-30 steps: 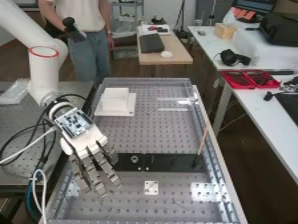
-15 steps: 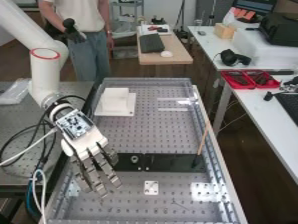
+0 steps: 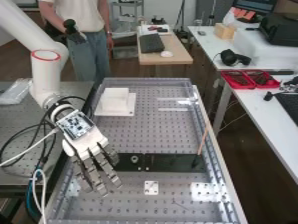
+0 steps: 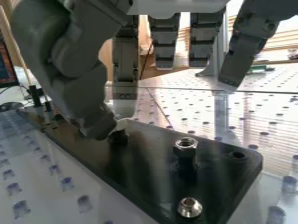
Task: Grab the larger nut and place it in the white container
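In the high view the hand (image 3: 90,150) hangs over the left end of the black bar (image 3: 173,162), its fingers long and fairly straight. A nut (image 3: 134,159) stands just right of the fingers. In the wrist view the thumb of the hand (image 4: 90,107) points down to a dark stub on the bar, with a pale edge beside its tip; whether the larger nut is there I cannot tell. The smaller nut (image 4: 186,144) sits on its post apart from the thumb. The white container (image 3: 115,100) stands at the bench's far left.
A thin wooden stick (image 3: 203,141) rises from a dark piece near the bar's right end. A small white plate (image 3: 151,188) lies below the bar. A shiny round fastener (image 4: 189,207) sits low on the bar. Cables (image 3: 43,132) run left of the arm.
The fingertips are at about the same height in the high view as half a second ago. The hand has shifted very slightly to the right; the nut and container have stayed put.
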`<state>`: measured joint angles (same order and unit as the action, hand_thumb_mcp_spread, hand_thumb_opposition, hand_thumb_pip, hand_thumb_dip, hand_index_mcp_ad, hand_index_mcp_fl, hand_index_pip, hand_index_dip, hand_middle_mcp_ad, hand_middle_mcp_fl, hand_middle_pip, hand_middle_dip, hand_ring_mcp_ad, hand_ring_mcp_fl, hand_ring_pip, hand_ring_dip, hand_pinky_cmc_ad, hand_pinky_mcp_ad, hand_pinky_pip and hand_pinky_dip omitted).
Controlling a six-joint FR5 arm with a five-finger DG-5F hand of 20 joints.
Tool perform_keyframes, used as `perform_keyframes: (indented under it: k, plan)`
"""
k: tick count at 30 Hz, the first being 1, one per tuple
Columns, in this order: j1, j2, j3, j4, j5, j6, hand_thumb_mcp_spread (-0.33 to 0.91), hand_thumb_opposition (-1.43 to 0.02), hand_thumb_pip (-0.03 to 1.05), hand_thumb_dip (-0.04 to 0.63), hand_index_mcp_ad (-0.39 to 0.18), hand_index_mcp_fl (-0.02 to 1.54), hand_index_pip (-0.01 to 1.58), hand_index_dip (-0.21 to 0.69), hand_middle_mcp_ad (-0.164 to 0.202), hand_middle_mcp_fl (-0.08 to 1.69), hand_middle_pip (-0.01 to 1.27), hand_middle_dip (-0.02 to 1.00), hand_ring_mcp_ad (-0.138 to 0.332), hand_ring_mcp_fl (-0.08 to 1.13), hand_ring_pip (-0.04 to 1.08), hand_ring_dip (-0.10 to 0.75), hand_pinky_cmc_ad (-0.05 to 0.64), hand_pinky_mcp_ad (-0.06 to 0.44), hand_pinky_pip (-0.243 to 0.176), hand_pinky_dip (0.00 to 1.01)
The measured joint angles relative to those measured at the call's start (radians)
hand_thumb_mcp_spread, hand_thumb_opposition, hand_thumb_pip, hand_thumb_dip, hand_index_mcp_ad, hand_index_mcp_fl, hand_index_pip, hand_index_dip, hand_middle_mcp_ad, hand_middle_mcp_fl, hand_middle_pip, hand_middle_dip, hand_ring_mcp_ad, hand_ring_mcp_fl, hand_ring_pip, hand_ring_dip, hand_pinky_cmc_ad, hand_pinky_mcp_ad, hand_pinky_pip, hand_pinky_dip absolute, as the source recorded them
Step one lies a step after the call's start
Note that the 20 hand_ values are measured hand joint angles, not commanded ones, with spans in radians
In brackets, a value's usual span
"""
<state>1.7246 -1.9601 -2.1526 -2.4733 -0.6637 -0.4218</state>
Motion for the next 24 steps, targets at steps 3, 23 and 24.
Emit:
perform_keyframes:
  k: [3,23,24]
  plan:
    - [0.0,-0.002,0.001,0.0,-0.001,0.0,0.34,-0.89,0.79,0.269,-0.087,0.02,1.57,0.127,0.101,0.01,0.14,0.24,0.176,0.0,0.2,0.122,0.358,0.316,-0.087,0.75]
    - [-0.001,-0.008,0.003,0.008,-0.006,-0.004,0.34,-0.89,0.79,0.269,-0.087,0.05,1.57,0.155,0.099,0.01,0.14,0.23,0.176,0.0,0.21,0.105,0.358,0.312,-0.089,0.78]
    - [0.0,-0.008,0.002,0.007,-0.004,-0.002,0.34,-0.89,0.79,0.269,-0.087,0.05,1.57,0.155,0.099,0.01,0.14,0.23,0.176,0.0,0.21,0.105,0.358,0.312,-0.089,0.78]
